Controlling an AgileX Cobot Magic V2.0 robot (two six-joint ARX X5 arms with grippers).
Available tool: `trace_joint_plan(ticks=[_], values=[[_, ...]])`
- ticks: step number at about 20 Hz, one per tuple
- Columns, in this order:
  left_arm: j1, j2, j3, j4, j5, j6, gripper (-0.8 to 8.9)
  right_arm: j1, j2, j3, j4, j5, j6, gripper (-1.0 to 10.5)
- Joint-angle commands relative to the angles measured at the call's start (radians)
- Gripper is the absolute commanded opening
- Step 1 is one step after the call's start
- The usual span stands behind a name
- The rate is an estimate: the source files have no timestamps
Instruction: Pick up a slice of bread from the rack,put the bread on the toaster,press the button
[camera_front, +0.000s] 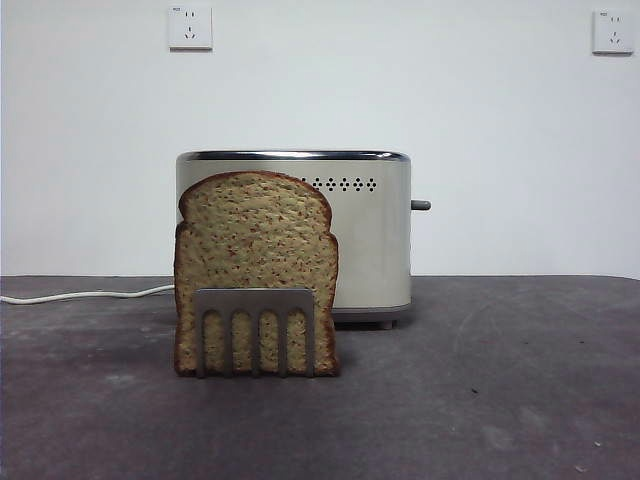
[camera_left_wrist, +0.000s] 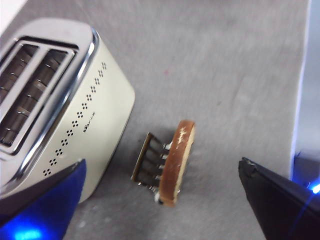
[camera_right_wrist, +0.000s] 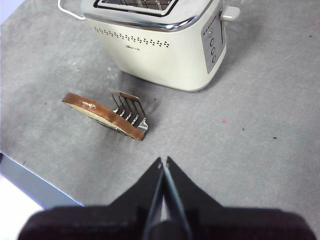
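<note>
Bread slice (camera_front: 255, 262) stands upright in the rack (camera_front: 255, 330), just in front of the toaster (camera_front: 365, 235), untouched. Both arms hang above the table. The left gripper (camera_left_wrist: 160, 205) has its 2 jaws spread wide, the slice lying between and ahead of them, its crust edge running roughly along their line of approach. The right gripper (camera_right_wrist: 163, 167) is pressed closed, farther off. The left looks better placed to grasp.

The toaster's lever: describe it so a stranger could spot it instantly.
Find the cream toaster behind the slice of bread in its rack. On the toaster's narrow side a small grey lever sticks out, above three round buttons.
</note>
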Motion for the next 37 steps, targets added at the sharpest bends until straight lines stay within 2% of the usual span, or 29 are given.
trace_joint_plan(ticks=[1, 7, 14, 15, 19, 21, 23, 26, 37], values=[[-0.034, 0.097, 0.001, 0.002, -0.031, 0.067, 6.27, 0.002, 0.008, 0.003, 0.004, -0.002, -0.015, -0.1], [-0.08, 0.291, 0.001, 0.032, -0.077, 0.13, 6.27, 0.002, 0.025, 0.003, 0.004, -0.002, -0.015, -0.1], [-0.081, 0.399, 0.001, 0.059, -0.077, 0.175, 6.23, 0.002, 0.03, 0.003, 0.004, -0.001, -0.015, -0.1], [-0.081, 0.402, 0.001, 0.059, -0.077, 0.179, 5.89, 0.002, 0.03, 0.003, 0.004, -0.001, -0.015, -0.1], [-0.081, 0.403, 0.001, 0.058, -0.077, 0.179, 2.16, 0.002, 0.03, 0.003, 0.004, -0.002, -0.015, -0.1], [-0.081, 0.403, 0.001, 0.056, -0.077, 0.179, 0.91, 0.002, 0.03, 0.003, 0.004, -0.001, -0.015, -0.1], [-0.081, 0.403, 0.001, 0.056, -0.076, 0.179, 0.8, 0.002, 0.03, 0.003, 0.004, -0.001, -0.015, -0.1], [-0.081, 0.403, 0.001, 0.052, -0.075, 0.179, -0.11, 0.002, 0.03, 0.003, 0.004, -0.001, -0.015, -0.1], [-0.081, 0.377, 0.037, 0.011, -0.076, 0.179, -0.08, 0.002, 0.03, 0.003, 0.004, -0.001, -0.015, -0.1]])
